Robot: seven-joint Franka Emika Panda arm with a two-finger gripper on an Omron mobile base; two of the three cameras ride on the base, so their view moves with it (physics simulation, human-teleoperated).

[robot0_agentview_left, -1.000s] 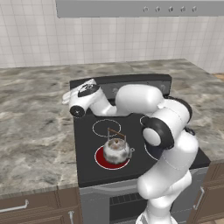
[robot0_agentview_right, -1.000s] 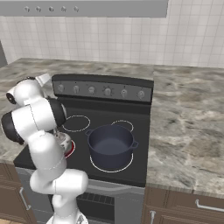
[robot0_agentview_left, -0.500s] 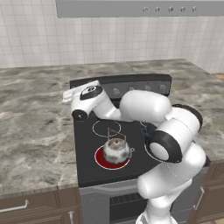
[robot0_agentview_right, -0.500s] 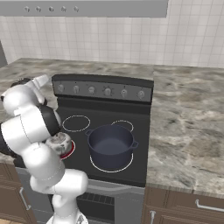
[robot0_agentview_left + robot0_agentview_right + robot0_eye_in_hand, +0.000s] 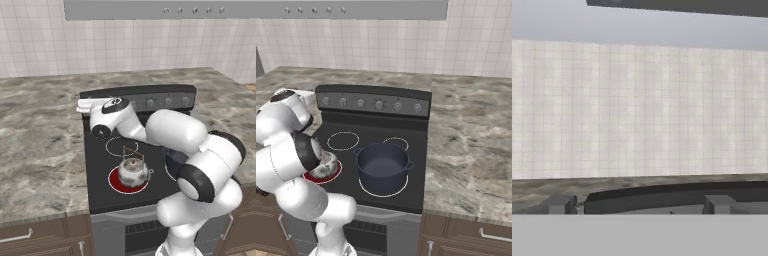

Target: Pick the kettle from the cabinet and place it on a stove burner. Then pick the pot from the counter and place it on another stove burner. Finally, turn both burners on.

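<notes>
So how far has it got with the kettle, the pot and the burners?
Both placements look done: the kettle sits on a front burner glowing red, and the pot sits on the front burner beside it, whose ring shows no glow. In hand: the open, empty claw is up at the stove's knob panel. What seems left is switching on the pot's burner.

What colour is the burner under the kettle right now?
Glowing red, a filled red disc beneath the kettle on the burner; clearest in the left base view.
</notes>
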